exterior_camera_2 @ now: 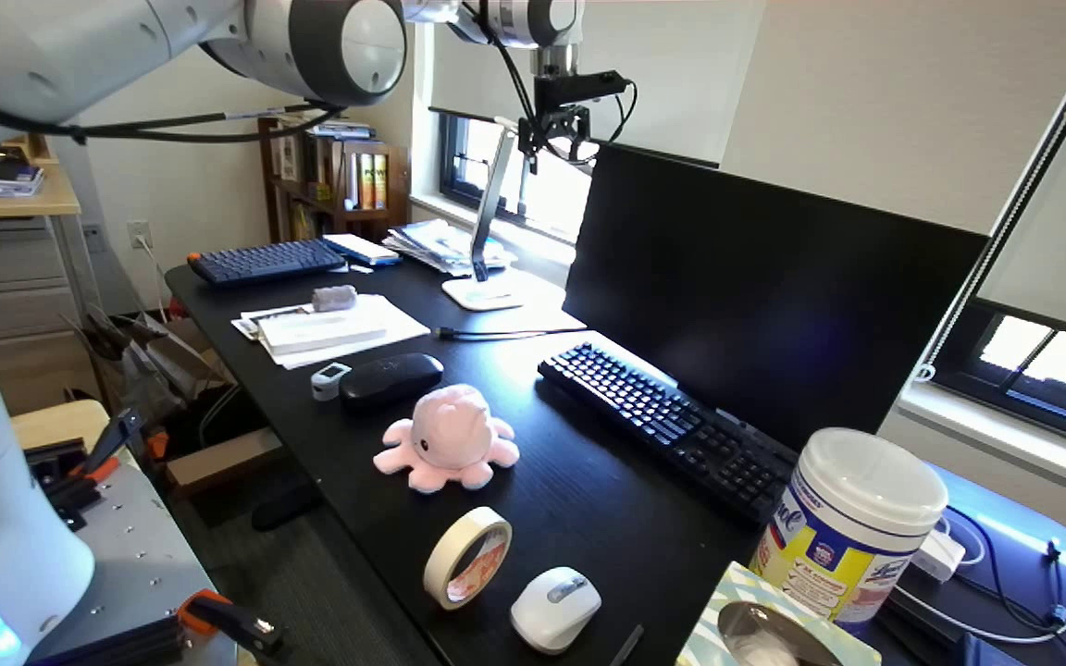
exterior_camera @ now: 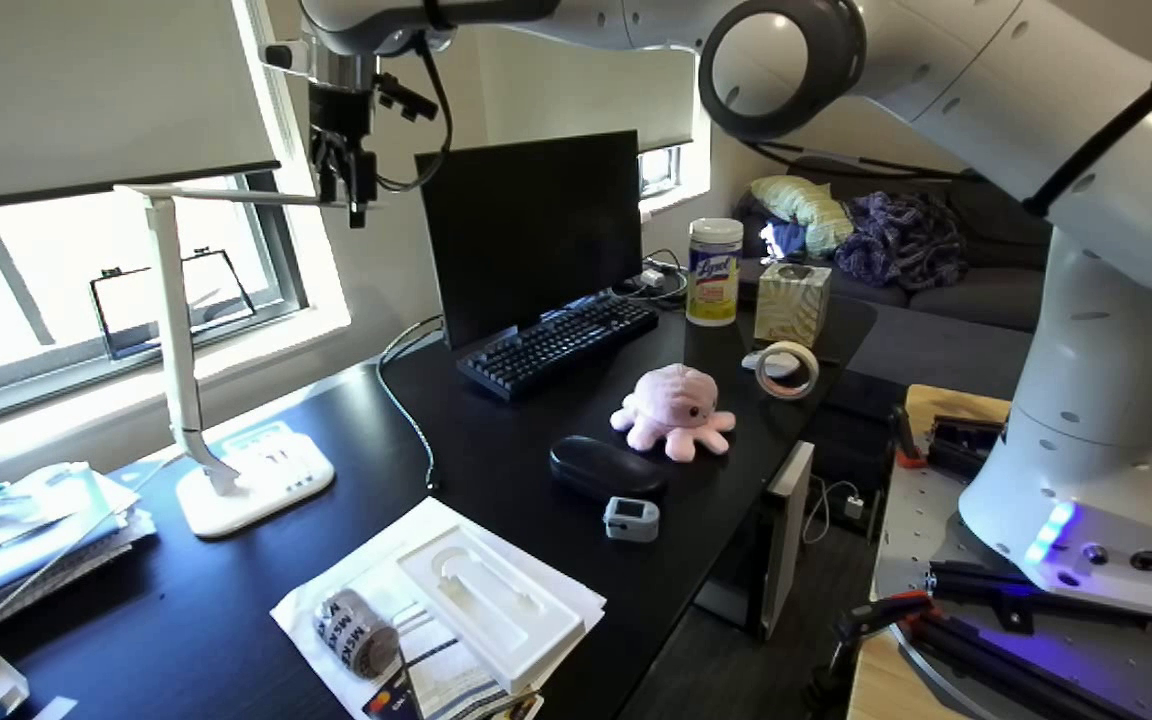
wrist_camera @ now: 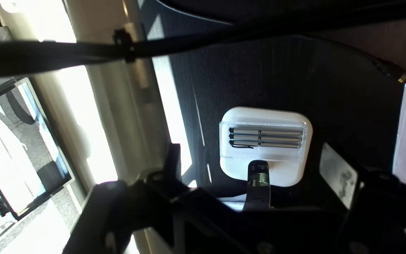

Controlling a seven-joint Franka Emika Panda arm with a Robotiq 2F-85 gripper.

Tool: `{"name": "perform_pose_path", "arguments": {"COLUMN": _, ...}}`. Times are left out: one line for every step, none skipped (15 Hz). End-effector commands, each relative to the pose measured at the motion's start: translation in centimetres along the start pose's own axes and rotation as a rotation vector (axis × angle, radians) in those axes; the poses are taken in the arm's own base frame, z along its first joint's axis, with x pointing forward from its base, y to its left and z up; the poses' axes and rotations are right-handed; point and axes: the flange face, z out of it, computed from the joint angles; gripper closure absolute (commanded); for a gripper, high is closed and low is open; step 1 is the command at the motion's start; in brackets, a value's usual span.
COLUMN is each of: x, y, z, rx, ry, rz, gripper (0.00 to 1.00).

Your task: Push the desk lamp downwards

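Observation:
The white desk lamp [exterior_camera: 176,330] stands upright on the desk, its long narrow light bar [exterior_camera: 236,196] stretched out roughly level toward my gripper [exterior_camera: 343,205]. In an exterior view the lamp's stem [exterior_camera_2: 490,203] rises just beside my gripper [exterior_camera_2: 551,155]. In the wrist view the lamp's white base [wrist_camera: 280,173] lies below, with several silver pens on it. My gripper [wrist_camera: 257,171] points down, fingers wide apart with nothing seen held. It is at the free end of the light bar; whether they touch cannot be told. The bar is not clear in the wrist view.
A black monitor [exterior_camera: 536,235] and keyboard [exterior_camera: 556,345] stand beside the lamp. A pink octopus toy [exterior_camera: 676,405], a black case [exterior_camera: 604,468] and a white plastic tray [exterior_camera: 496,600] on papers lie on the desk. The window [exterior_camera: 26,280] is behind the lamp.

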Motion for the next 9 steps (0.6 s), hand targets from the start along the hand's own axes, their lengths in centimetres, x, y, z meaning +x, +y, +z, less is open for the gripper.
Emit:
{"name": "perform_pose_path", "arguments": {"x": 0.4, "y": -0.1, "z": 1.1, "rx": 0.022, "ry": 0.066, "rz": -0.081, "gripper": 0.0}}
{"name": "perform_pose_path", "arguments": {"x": 0.7, "y": -0.3, "z": 1.5, "rx": 0.032, "ry": 0.071, "rz": -0.096, "gripper": 0.0}}
{"name": "perform_pose_path", "arguments": {"x": 0.9, "y": -0.5, "z": 1.8, "rx": 0.046, "ry": 0.088, "rz": -0.109, "gripper": 0.0}}
{"name": "perform_pose_path", "arguments": {"x": 1.1, "y": -0.7, "z": 2.0, "rx": 0.06, "ry": 0.107, "rz": -0.117, "gripper": 0.0}}
{"name": "perform_pose_path", "arguments": {"x": 1.5, "y": -1.0, "z": 1.8, "rx": 0.063, "ry": 0.106, "rz": -0.12, "gripper": 0.0}}
{"name": "perform_pose_path", "arguments": {"x": 1.6, "y": -1.2, "z": 1.4, "rx": 0.077, "ry": 0.091, "rz": -0.108, "gripper": 0.0}}
{"name": "perform_pose_path", "arguments": {"x": 1.4, "y": -1.3, "z": 0.7, "rx": 0.088, "ry": 0.068, "rz": -0.094, "gripper": 0.0}}
{"name": "perform_pose_path", "arguments": {"x": 1.3, "y": -1.1, "z": -0.3, "rx": 0.069, "ry": 0.05, "rz": -0.072, "gripper": 0.0}}
{"name": "perform_pose_path", "arguments": {"x": 1.2, "y": -0.8, "z": -1.2, "rx": 0.047, "ry": 0.043, "rz": -0.069, "gripper": 0.0}}
